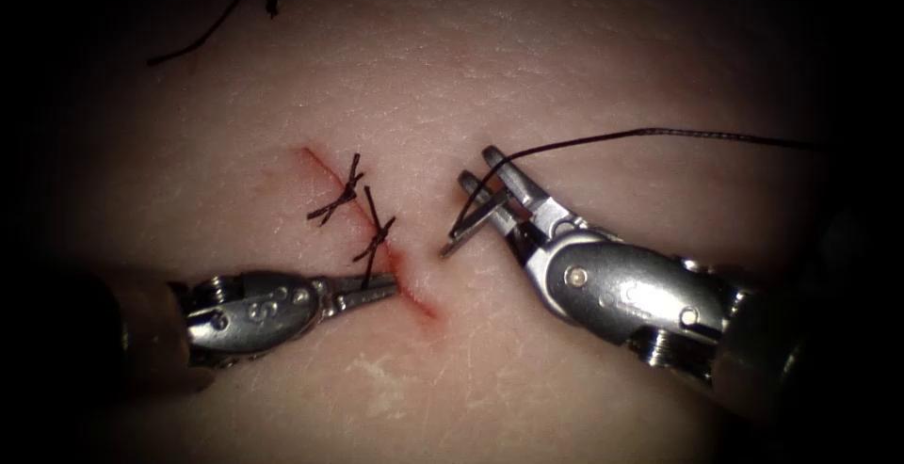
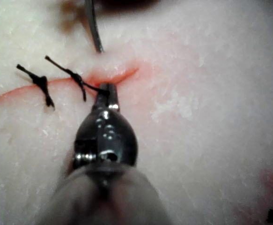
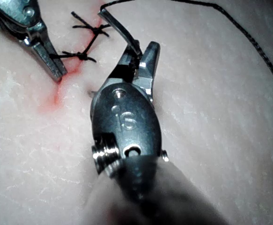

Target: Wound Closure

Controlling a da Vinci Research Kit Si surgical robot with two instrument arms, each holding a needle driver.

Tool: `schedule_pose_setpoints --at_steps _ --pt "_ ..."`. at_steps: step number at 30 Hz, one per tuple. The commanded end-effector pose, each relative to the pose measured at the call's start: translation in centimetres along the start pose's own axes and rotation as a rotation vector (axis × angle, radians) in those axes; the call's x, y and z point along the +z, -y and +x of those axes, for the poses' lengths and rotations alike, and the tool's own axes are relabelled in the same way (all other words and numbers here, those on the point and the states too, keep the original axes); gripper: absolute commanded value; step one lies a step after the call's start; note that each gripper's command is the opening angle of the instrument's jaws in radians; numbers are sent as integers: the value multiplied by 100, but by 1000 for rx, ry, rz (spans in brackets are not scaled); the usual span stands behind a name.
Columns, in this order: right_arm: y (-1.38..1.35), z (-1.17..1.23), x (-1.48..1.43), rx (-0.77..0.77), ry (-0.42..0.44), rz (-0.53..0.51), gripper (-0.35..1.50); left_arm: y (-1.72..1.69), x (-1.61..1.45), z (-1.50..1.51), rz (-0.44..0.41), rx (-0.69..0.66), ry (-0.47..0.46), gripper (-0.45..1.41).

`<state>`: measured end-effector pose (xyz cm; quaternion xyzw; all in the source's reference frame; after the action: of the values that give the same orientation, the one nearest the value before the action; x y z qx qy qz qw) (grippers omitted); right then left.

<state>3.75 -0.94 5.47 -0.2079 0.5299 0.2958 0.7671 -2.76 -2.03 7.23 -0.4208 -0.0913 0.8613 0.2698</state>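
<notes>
Rightward, right end effector (image 1: 490,191) open around needle (image 1: 468,222); left end effector (image 1: 377,287) closed.

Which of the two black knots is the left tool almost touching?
The lower knot, nearer the still-open end of the cut. The left tool has its tip just beneath it; the upper knot sits farther away.
</notes>
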Motion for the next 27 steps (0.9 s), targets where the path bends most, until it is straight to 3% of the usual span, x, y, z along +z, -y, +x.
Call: schedule_pose_setpoints --at_steps 1,7,11,21,27 --pt "9 -5 6 10 -3 2 -35 -5 7 -8 -4 -1 1 -30" --pt "10 -9 9 170 -17 17 -35 -4 3 -18 -8 12 14 -30" --pt "20 -26 12 269 -11 34 -35 0 -8 -27 -7 24 21 -33" --pt "30 -37 14 332 -6 53 -35 -1 -10 -31 -6 28 22 -37" --pt "10 -26 13 360 -22 48 -35 -12 1 -45 0 37 44 -38"
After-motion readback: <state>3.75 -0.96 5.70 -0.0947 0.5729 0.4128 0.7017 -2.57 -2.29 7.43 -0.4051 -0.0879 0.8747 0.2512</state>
